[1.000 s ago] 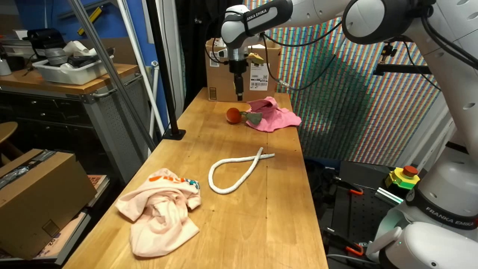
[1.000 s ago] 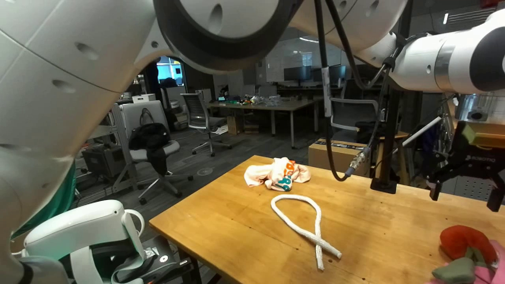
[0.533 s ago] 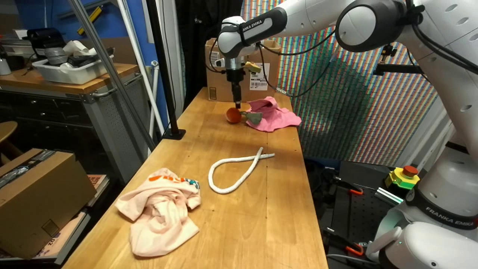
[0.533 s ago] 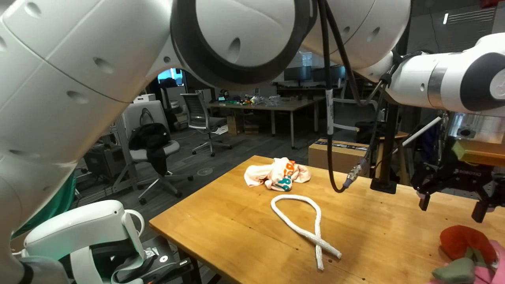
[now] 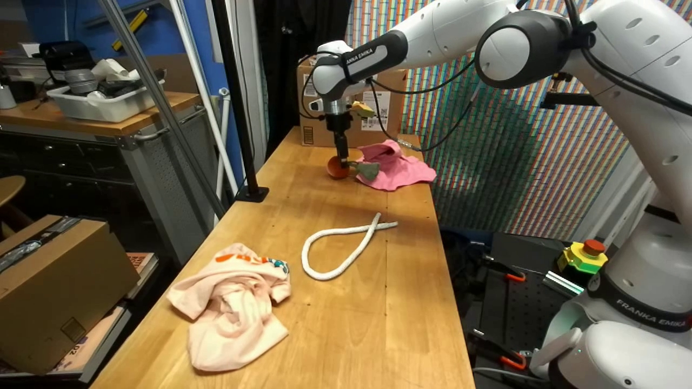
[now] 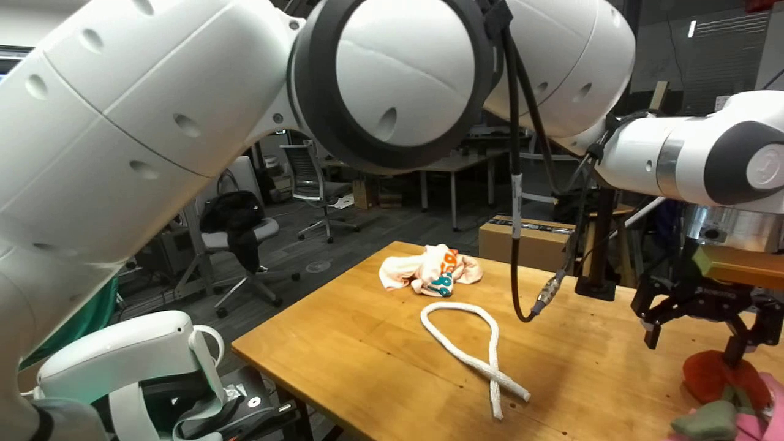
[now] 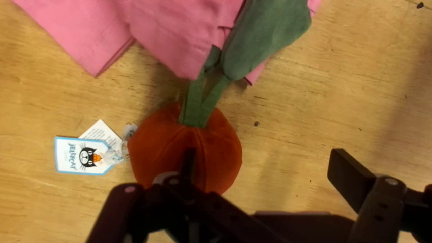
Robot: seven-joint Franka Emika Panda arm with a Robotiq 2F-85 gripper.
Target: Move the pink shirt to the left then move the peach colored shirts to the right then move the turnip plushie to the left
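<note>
The turnip plushie, a red-orange ball with green leaves, lies on the table in both exterior views point(image 5: 333, 172) point(image 6: 703, 373) and in the wrist view point(image 7: 219, 148). Its leaves rest against the crumpled pink shirt point(image 5: 403, 174), which also shows in the wrist view point(image 7: 165, 30). The peach shirt point(image 5: 232, 319) lies bunched at the opposite end of the table, also seen in an exterior view point(image 6: 429, 269). My gripper point(image 7: 265, 165) is open and empty. One finger is over the plushie's body, the other beside it over bare table; I cannot tell if they touch. It shows in both exterior views point(image 6: 693, 344) point(image 5: 344, 162).
A looped white rope point(image 5: 323, 276) lies mid-table between the shirts. A cardboard box point(image 5: 306, 121) stands at the table end behind the gripper. A black pole point(image 5: 252, 193) stands at the table's edge. A paper tag point(image 7: 81, 156) lies beside the plushie.
My gripper has moved down toward the plushie, staying open. The plushie, both shirts and the rope have not moved.
</note>
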